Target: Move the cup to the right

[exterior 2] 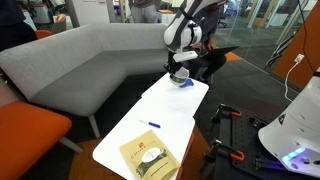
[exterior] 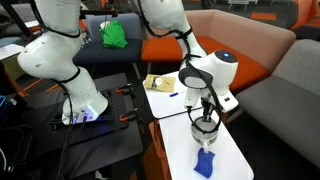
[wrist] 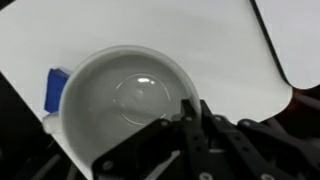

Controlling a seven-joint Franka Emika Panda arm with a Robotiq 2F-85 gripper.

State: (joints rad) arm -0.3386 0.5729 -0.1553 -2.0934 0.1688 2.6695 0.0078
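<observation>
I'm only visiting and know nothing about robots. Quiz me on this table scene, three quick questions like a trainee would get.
1. True or false: the cup lies tipped over on its side.
2. Which thing lies nearest the cup? A) the blue object B) the yellowish object C) the pen
3. Fill in the missing word: the gripper is right ___ the cup, its fingers at the rim.

Key: 1 false, it stands upright; 2 A; 3 above.
</observation>
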